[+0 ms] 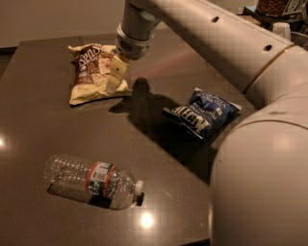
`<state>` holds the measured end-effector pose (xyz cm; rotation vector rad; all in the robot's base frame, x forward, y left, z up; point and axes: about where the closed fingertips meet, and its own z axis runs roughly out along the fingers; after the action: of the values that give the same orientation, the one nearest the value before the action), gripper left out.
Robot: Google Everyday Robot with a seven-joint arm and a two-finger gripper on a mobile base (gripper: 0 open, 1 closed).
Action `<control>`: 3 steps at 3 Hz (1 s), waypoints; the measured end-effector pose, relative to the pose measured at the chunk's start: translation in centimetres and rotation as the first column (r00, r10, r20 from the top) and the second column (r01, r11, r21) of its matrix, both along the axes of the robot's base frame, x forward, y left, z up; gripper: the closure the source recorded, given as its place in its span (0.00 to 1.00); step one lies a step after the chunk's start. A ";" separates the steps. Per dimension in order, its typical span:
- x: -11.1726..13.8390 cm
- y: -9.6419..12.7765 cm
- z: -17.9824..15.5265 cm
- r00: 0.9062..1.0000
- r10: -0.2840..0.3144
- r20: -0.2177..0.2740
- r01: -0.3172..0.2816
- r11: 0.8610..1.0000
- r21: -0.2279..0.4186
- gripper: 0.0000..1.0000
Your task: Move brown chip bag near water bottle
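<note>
The brown chip bag lies flat at the back left of the dark table. The water bottle lies on its side at the front left, white cap to the right. My gripper hangs from the arm over the right edge of the brown chip bag, its pale finger pointing down at the bag. Whether it touches the bag is unclear.
A dark blue chip bag lies at the middle right. My arm spans the upper right and its large grey body fills the lower right corner. Some items stand at the far back right.
</note>
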<state>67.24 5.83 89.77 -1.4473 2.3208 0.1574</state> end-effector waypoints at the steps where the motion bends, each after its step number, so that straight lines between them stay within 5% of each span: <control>1: 1.7 1.3 -1.4 1.000 -0.010 -0.016 0.010 1.000 -0.011 0.00; 2: 2.6 1.7 -2.9 0.999 -0.023 -0.039 0.022 1.000 -0.022 0.00; 3: 3.3 2.2 -4.1 0.997 -0.023 -0.067 0.021 0.999 -0.024 0.16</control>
<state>70.50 7.98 85.71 -1.4480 2.3993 0.1760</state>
